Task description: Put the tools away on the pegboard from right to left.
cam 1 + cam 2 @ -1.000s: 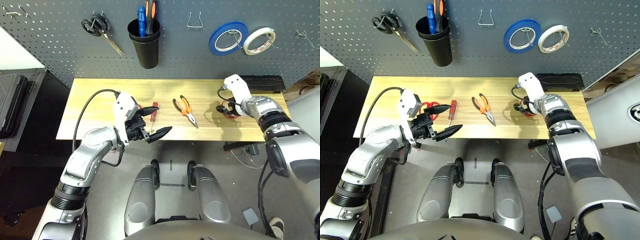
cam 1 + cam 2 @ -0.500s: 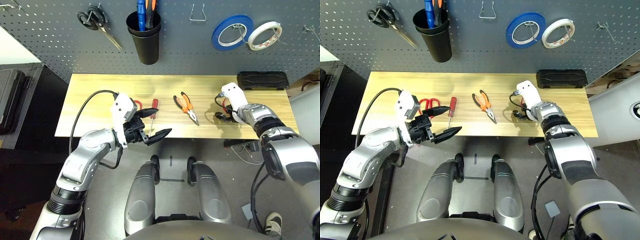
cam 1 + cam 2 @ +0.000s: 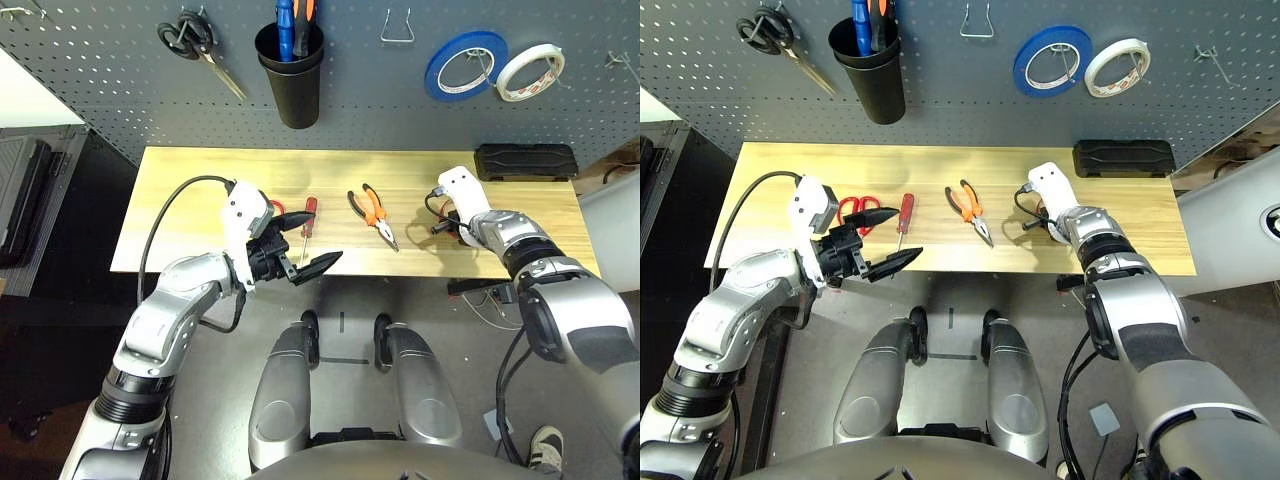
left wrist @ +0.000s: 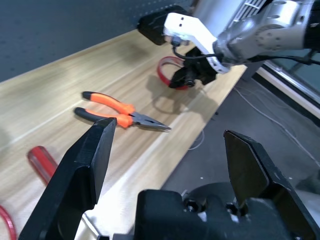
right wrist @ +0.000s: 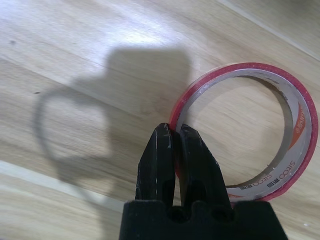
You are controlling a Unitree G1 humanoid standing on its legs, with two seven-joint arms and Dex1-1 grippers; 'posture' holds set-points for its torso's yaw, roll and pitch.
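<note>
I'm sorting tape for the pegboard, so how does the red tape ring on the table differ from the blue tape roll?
The red tape ring lies flat on the table; the blue tape roll hangs on a pegboard hook. The right gripper is shut on the red ring's wall, while nothing touches the blue roll. The blue roll has a wider band. Both are open rings.

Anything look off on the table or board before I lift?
Nothing stands out. The right end effector is shut on the red tape ring, which lies flat on the table. Pliers and screwdriver lie undisturbed; the pegboard looks orderly.
</note>
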